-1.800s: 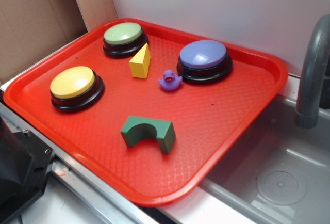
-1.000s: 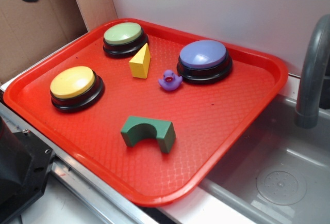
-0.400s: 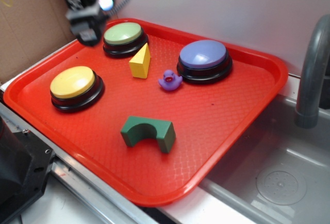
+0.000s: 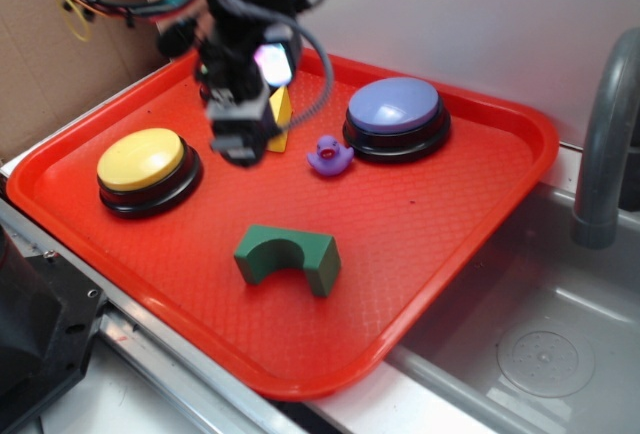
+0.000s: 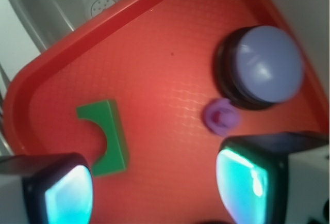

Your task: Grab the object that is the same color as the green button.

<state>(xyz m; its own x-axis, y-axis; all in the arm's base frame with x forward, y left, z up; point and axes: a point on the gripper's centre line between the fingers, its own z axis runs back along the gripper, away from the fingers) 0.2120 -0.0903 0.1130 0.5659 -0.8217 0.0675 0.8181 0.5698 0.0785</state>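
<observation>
On the red plastic tray (image 4: 480, 214) beside a grey sink, the dark green arched bridge block (image 4: 288, 258) lies toward the near edge, in front of the pincer (image 4: 240, 139), which hangs spread and empty, well apart.

You can see the dark green bridge block (image 4: 287, 258) (image 5: 105, 139) lying flat on the red tray, its semicircular arch cut-out open toward the tray's near edge, well apart from everything else, while the green button is hidden from you
</observation>
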